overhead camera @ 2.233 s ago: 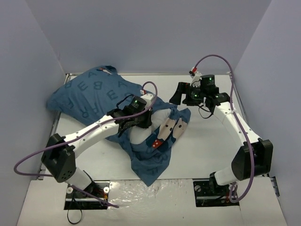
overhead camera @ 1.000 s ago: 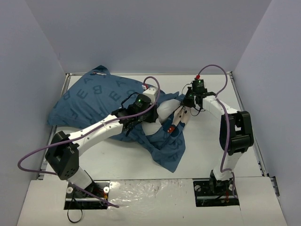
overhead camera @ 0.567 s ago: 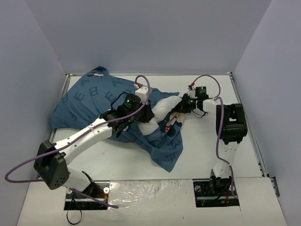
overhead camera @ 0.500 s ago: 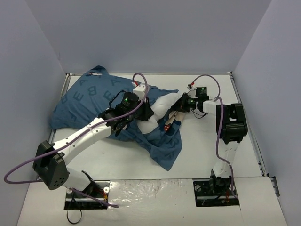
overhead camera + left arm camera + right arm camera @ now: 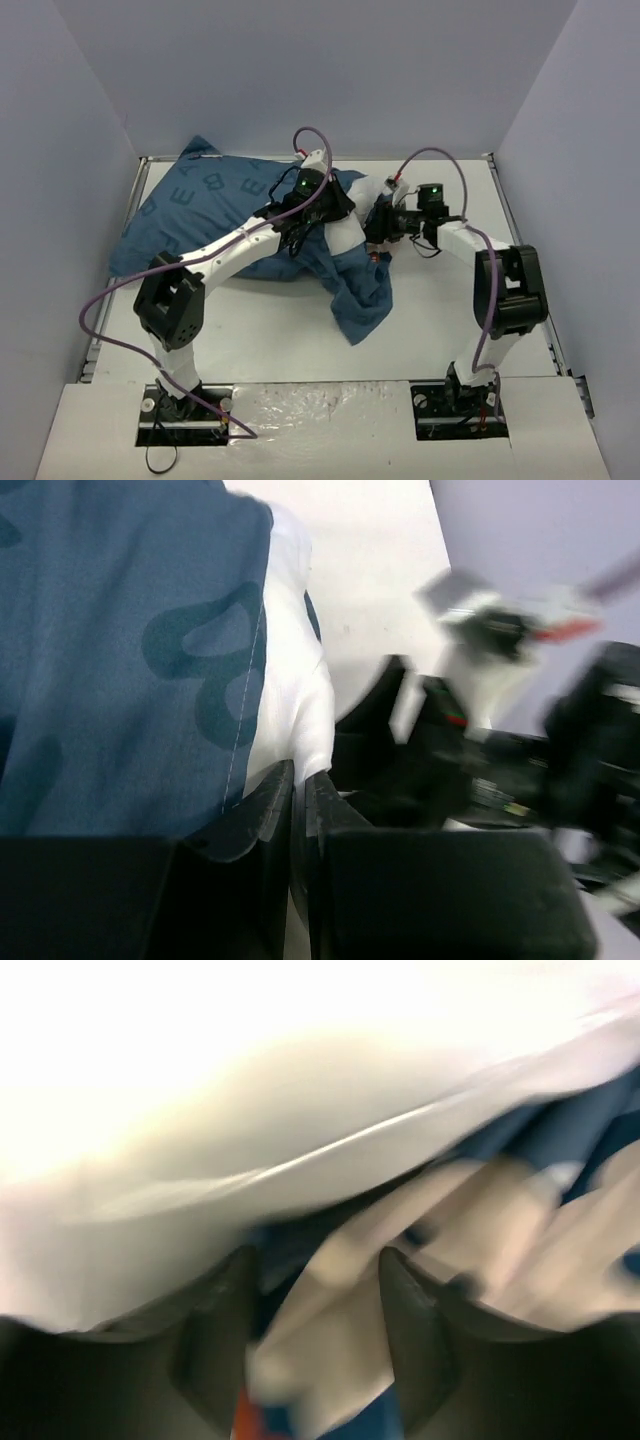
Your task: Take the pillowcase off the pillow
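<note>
The left gripper [image 5: 298, 780], pinching the pillow [image 5: 292, 695], has moved toward the back of the table [image 5: 440, 320]. From above, less white shows, and the pillowcase [image 5: 200, 215] flap lies narrower. The right gripper [image 5: 315, 1300] has parted its fingers, and its elbow has swung outward.

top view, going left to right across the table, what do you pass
pillowcase → left gripper → right gripper → right arm's elbow

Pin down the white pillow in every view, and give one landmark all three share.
Top external: the pillow is a small white patch at centre.
Left wrist: a white strip at centre.
Right wrist: it fills the upper half.
Shared landmark: the teal pillowcase bordering it.
</note>
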